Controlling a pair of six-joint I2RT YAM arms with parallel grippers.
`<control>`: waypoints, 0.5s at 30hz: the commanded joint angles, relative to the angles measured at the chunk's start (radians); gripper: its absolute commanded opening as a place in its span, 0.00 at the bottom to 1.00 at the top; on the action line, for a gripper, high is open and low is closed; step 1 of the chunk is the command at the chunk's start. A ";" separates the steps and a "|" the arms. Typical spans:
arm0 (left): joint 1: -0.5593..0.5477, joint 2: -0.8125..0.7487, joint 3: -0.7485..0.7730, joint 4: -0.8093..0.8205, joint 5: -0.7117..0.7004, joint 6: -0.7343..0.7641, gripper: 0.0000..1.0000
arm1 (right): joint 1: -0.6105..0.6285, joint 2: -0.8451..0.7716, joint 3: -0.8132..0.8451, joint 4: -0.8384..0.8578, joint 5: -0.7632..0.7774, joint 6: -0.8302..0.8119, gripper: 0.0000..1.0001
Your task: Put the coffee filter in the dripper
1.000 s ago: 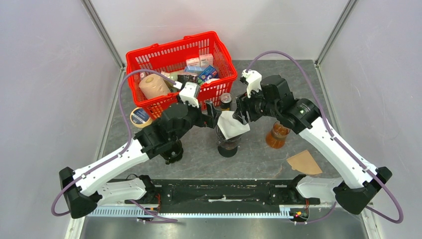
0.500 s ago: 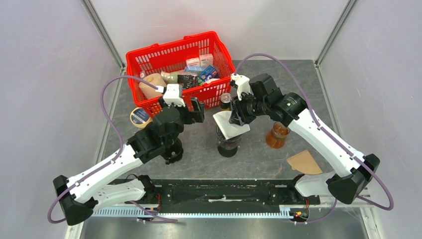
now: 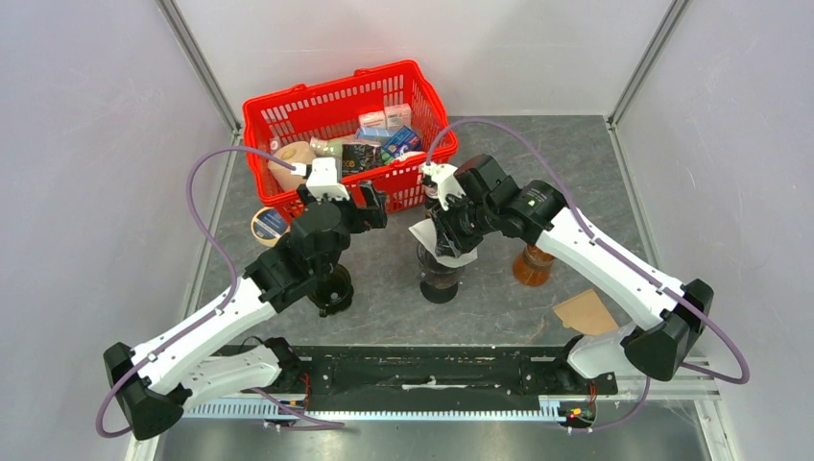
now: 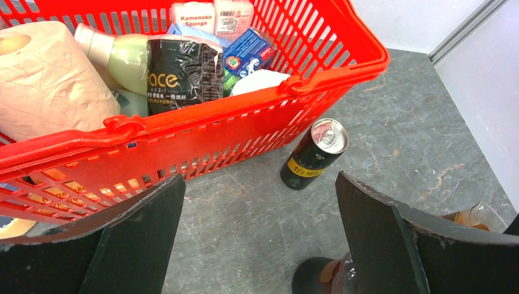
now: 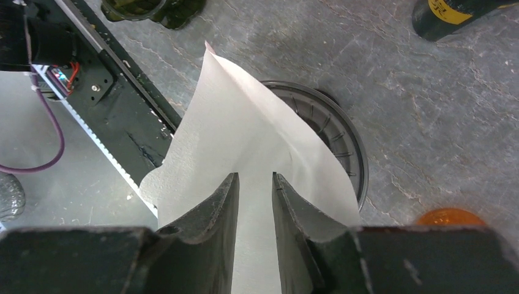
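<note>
Left gripper [image 4: 258, 184] has backed toward the basket [image 4: 343, 58], jaws wide, empty. Right gripper [image 5: 254, 180] has shifted left, part open above the filter [image 5: 245, 135] over the dripper [image 5: 336, 131]. Step: insertion. Next: centre, lower, release.

Table [image 3: 586, 192]: grey marbled slab, fills the centre of the frame.
Red basket [image 4: 232, 131]: upper left, packed with goods.
Tape roll [image 3: 270, 224]: just beside the basket's lower left corner.
Black can [image 4: 315, 153]: upright, near the basket front.
Dripper [image 3: 440, 280]: centre.
Amber jar [image 3: 531, 267]: right of the dripper.
Brown paper filter [image 3: 587, 313]: flat, lower right.
</note>
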 commanded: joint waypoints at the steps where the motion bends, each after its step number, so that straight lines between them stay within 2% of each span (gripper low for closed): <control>1: 0.009 0.003 0.016 0.072 -0.001 0.001 1.00 | 0.022 0.009 0.056 -0.016 0.093 -0.002 0.33; 15: 0.015 -0.005 0.008 0.077 -0.002 0.011 1.00 | 0.075 0.059 0.088 -0.053 0.188 -0.002 0.30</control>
